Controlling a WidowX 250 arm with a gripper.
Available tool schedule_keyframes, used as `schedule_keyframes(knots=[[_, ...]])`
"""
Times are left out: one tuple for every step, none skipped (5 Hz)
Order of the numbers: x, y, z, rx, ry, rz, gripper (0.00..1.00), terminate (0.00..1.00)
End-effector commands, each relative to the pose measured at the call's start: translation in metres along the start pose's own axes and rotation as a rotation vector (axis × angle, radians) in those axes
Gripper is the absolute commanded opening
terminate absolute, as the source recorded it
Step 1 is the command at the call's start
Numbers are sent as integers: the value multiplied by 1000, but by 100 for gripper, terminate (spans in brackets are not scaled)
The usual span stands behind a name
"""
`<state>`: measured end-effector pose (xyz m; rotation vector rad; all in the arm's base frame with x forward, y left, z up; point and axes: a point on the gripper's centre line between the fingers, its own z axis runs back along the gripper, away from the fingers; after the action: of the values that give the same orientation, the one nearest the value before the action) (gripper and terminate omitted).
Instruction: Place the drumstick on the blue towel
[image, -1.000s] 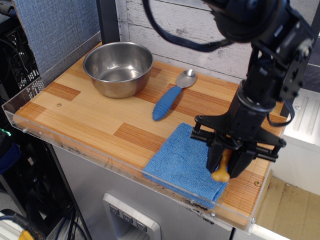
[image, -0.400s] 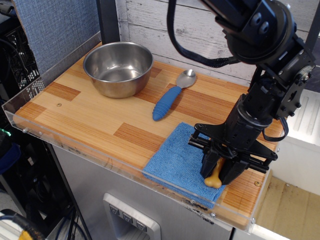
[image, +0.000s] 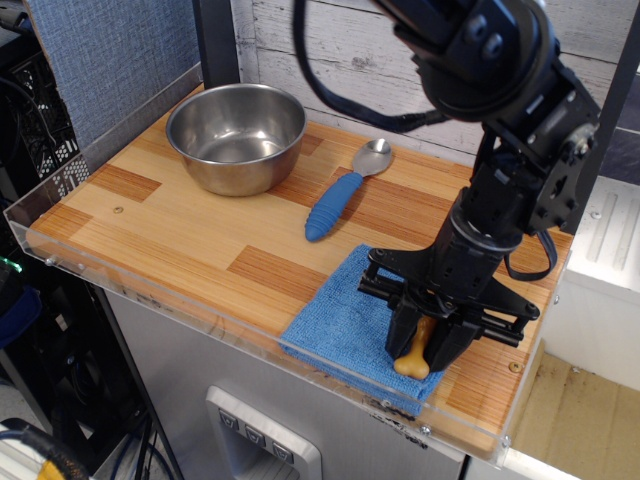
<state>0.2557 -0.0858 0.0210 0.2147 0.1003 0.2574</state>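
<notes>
The blue towel (image: 343, 323) lies at the front right of the wooden tabletop. My gripper (image: 424, 345) hangs low over the towel's right part and is shut on the drumstick (image: 414, 355). Only the drumstick's golden-brown knobbed end shows, poking down between the black fingers just above or on the cloth. I cannot tell whether it touches the towel. The rest of the drumstick is hidden by the fingers.
A steel bowl (image: 237, 136) stands at the back left. A blue-handled metal spoon (image: 343, 192) lies between bowl and towel. A clear acrylic rim (image: 150, 296) runs along the tabletop's front and left edges. A white board wall stands behind.
My gripper has moved down and to the left with the drumstick, from the towel's right edge to lower over the towel. The towel has shifted slightly.
</notes>
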Motion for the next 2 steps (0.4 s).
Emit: schedule_keyframes(knots=[[-12, 21, 28, -91, -74, 20, 0, 0], [-9, 30, 19, -70, -59, 41, 0, 0]])
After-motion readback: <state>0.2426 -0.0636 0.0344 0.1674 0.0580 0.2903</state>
